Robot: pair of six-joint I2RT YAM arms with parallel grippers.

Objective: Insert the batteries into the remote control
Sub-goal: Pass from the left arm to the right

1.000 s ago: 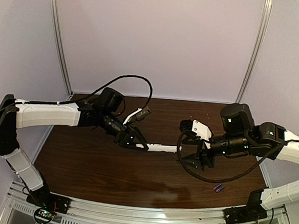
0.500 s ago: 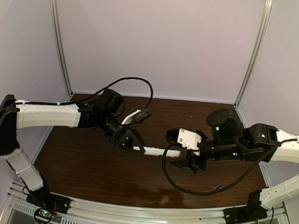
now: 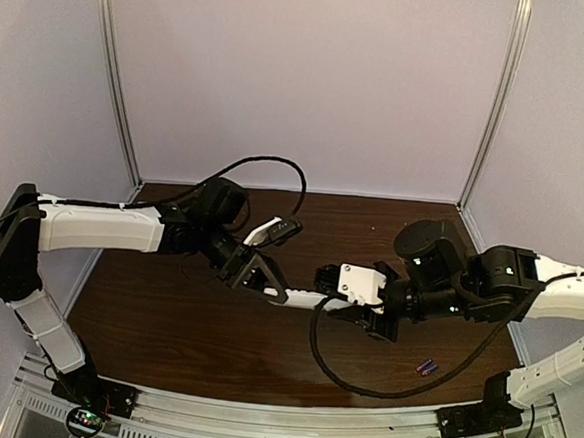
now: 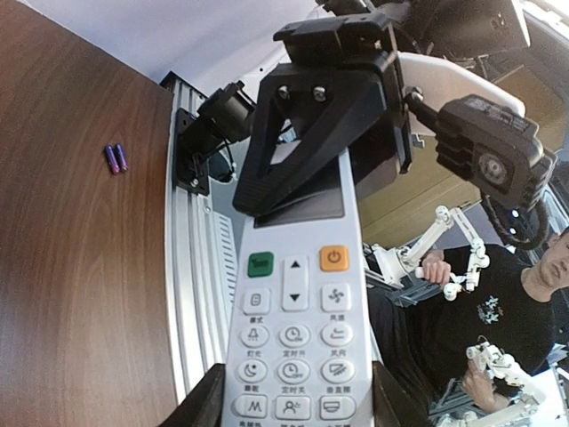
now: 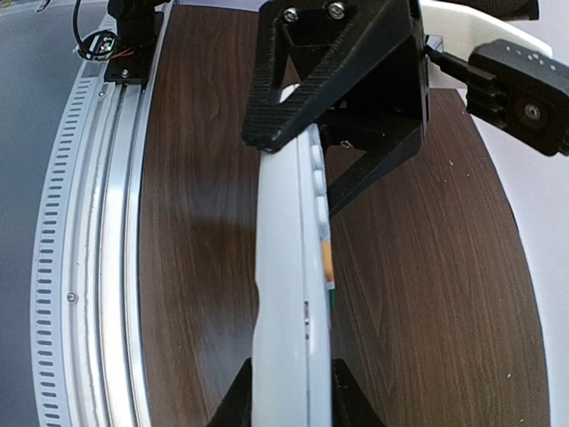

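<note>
Top external view: over the dark brown wooden worktop (image 3: 163,340), left pincer (image 3: 267,285) and right pincer (image 3: 354,307) each clamp one end of the slim white plastic remote control (image 3: 311,300), aloft at centre. Two tiny purple cylindrical batteries (image 3: 427,367) lie unloaded at four o'clock, near the front edge, bare wood around them.

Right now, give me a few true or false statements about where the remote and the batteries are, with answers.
1. The left tool and right tool both grip the remote control. True.
2. The batteries are in the remote control. False: two lie side by side on the table, near the right arm's base.
3. The remote control lies flat on the table. False: it is held up between the tools.
4. The right tool grips the display end. True.
</note>
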